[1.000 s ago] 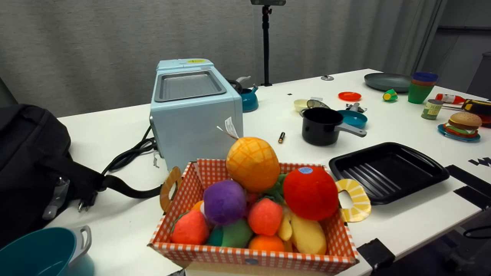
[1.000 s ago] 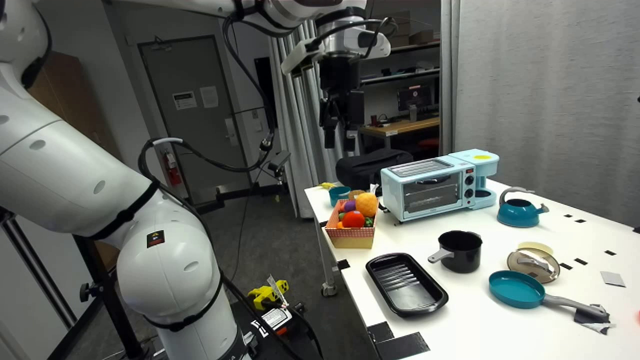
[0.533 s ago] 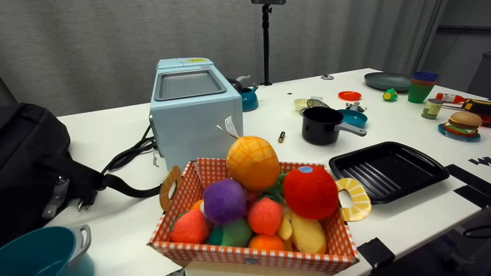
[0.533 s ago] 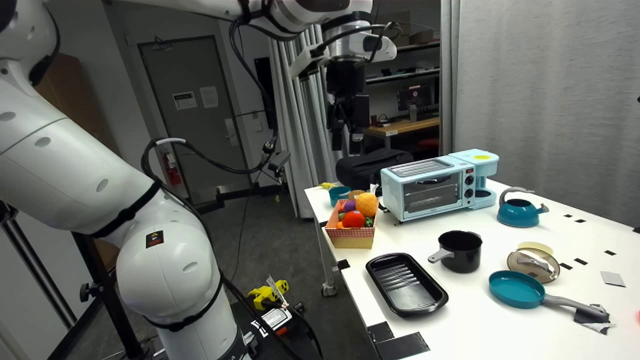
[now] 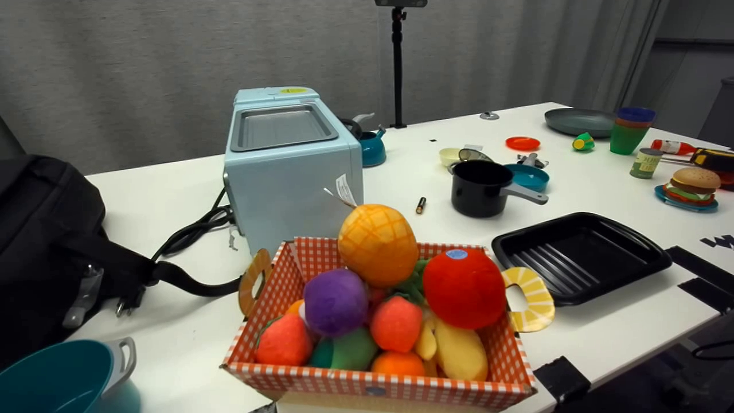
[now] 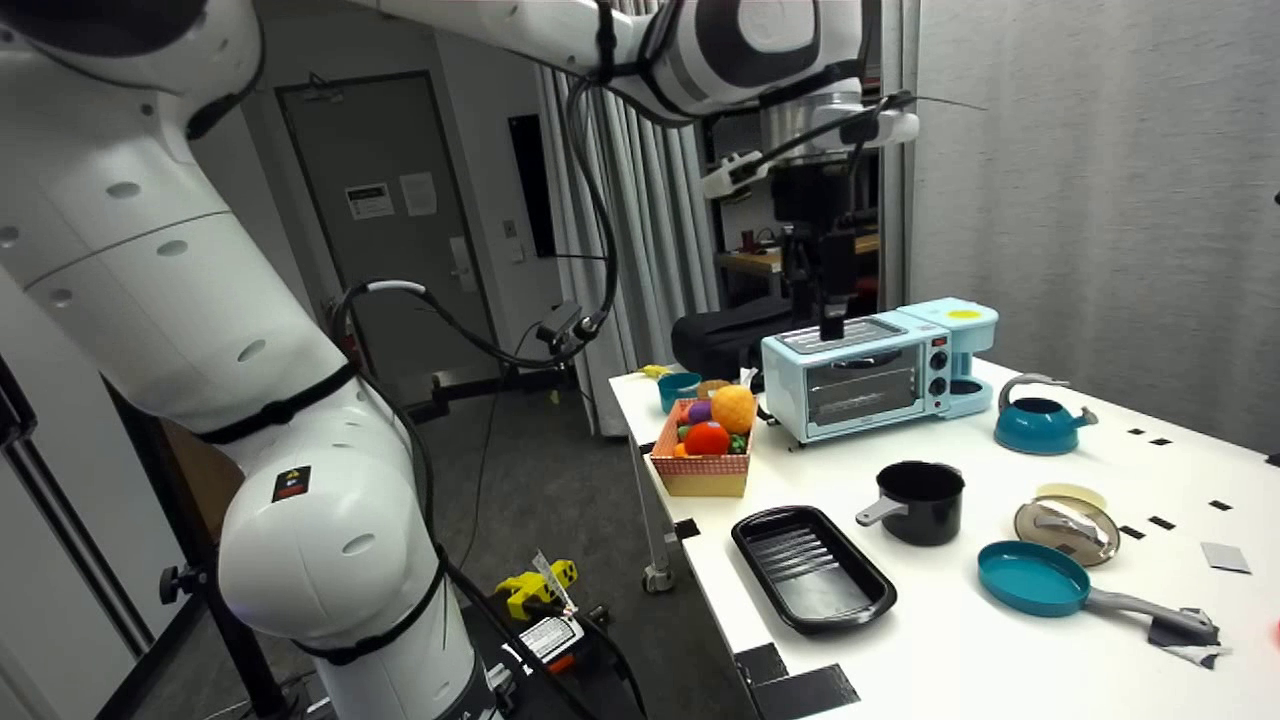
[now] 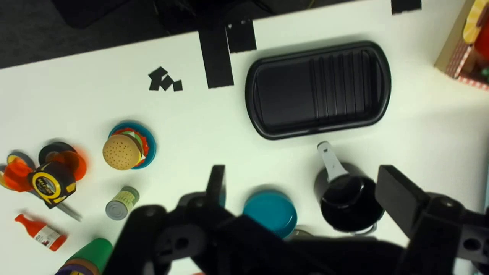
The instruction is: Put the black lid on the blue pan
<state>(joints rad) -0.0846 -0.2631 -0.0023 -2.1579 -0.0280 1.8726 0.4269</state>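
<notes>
My gripper [image 6: 818, 318] is open and empty, high above the table. In an exterior view it appears in front of the light blue toaster oven. In the wrist view its fingers [image 7: 301, 170] are wide apart, with the small black pot [image 7: 351, 204] and the blue pan [image 7: 272, 213] in view below and between them. The blue pan, a shallow teal round pan with a grey handle, lies near the black pot in an exterior view. It is in sight in the wrist view. No small round black lid shows clearly in any current view.
A black ridged grill tray [image 6: 812, 570] lies near the table edge. A glass lid [image 6: 1066, 532] leans by a pale bowl. The toaster oven [image 6: 850, 385], a fruit basket [image 6: 703, 480] and a teal kettle [image 6: 1038, 428] stand around. Stacked cups [image 5: 629, 135] stand beside a dark grey pan.
The arm and gripper have moved right and a little down in an exterior view, out over the table. The objects on the table have not moved.
</notes>
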